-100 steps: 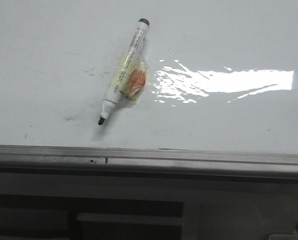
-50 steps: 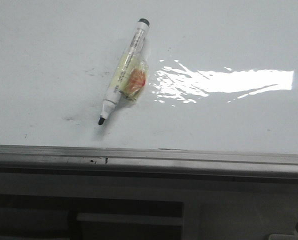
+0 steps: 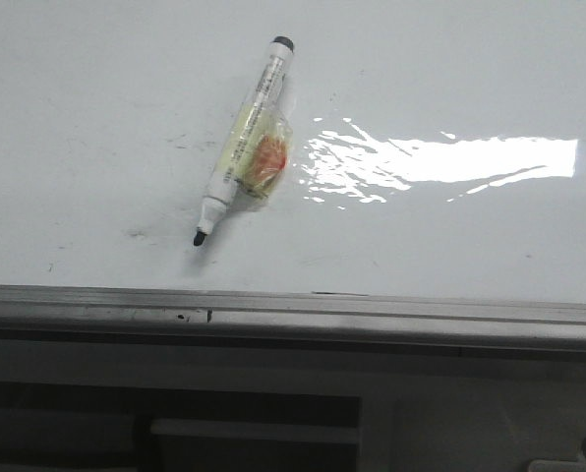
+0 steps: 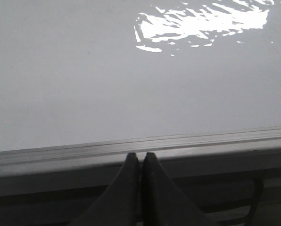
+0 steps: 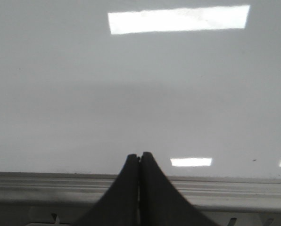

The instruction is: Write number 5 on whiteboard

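Note:
The whiteboard point(image 3: 450, 79) fills the front view, glossy white with faint grey smudges and a grey frame edge point(image 3: 293, 305) at the near side. No number 5 shows on it. A marker point(image 3: 242, 143) with a black tip, uncapped, and yellow-orange tape round its barrel lies on the board, tip toward the near edge. Neither gripper shows in the front view. My left gripper point(image 4: 140, 157) is shut and empty over the board's frame. My right gripper point(image 5: 140, 157) is shut and empty at the board's near edge. The board also shows in the left wrist view point(image 4: 84, 70) and the right wrist view point(image 5: 140, 84).
A bright light reflection point(image 3: 440, 162) lies on the board to the right of the marker. Below the frame is a grey stand with dark openings point(image 3: 254, 423).

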`<state>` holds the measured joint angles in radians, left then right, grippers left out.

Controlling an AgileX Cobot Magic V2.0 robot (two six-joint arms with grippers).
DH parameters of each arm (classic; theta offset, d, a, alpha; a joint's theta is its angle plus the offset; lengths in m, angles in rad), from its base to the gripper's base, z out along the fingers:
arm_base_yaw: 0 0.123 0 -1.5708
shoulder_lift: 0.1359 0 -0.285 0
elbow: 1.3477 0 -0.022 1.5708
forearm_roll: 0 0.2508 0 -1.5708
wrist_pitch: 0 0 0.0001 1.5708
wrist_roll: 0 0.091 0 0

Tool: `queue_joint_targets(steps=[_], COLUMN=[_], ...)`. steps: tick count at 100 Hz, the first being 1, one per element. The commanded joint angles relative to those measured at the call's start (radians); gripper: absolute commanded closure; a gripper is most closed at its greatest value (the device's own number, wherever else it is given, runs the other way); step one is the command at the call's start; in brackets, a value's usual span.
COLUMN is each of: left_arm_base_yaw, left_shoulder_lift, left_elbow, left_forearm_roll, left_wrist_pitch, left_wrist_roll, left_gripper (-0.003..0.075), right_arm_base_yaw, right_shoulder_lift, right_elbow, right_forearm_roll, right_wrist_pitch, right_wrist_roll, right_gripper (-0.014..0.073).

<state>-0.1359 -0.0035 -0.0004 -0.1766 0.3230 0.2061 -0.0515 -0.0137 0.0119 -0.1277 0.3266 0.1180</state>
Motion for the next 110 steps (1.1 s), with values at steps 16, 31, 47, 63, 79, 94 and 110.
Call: queue_joint_targets(steps=[16,31,47,63,79,94,110], left_arm_base_yaw=[0.001,0.001,0.001,0.001,-0.008,-0.008,-0.008], left_shoulder_lift=[-0.026,-0.026,-0.026,-0.026,-0.021,0.073,0.301], left_elbow=[0.023,0.023,0.023,0.023,-0.059,-0.207,-0.395], left_forearm_roll=[-0.058,-0.278,-0.493,-0.766,-0.736,-0.530,-0.303], left_wrist_pitch=[-0.200,-0.268,-0.303,-0.323,-0.188,-0.067,0.087], left_wrist_roll=[-0.009,-0.009,-0.009,-0.009,0.007,0.025,0.058], left_gripper=[0.0741,0.0741,0.0741,0.0741,0.0741,0.0741,0.0738], right_arm_base_yaw=[-0.006,-0.006,-0.006,-0.006,0.011,0.082,0.200], right_shoulder_lift=[-0.013,-0.013,-0.013,-0.013,-0.013,0.015,0.104], right_elbow=[0.022,0.022,0.020,-0.005,-0.072,-0.191,-0.335], right_forearm_roll=[-0.006,0.097,0.195,0.229,0.226,0.134,0.016], right_wrist_pitch=[-0.241,-0.421,-0.439,-0.462,-0.457,-0.305,-0.150], right_wrist_roll=[-0.014,0.002,0.002,0.004,0.144,0.142,0.112], right_gripper=[0.0646,0.0646,0.0646,0.0646,0.0646,0.0646,0.0643])
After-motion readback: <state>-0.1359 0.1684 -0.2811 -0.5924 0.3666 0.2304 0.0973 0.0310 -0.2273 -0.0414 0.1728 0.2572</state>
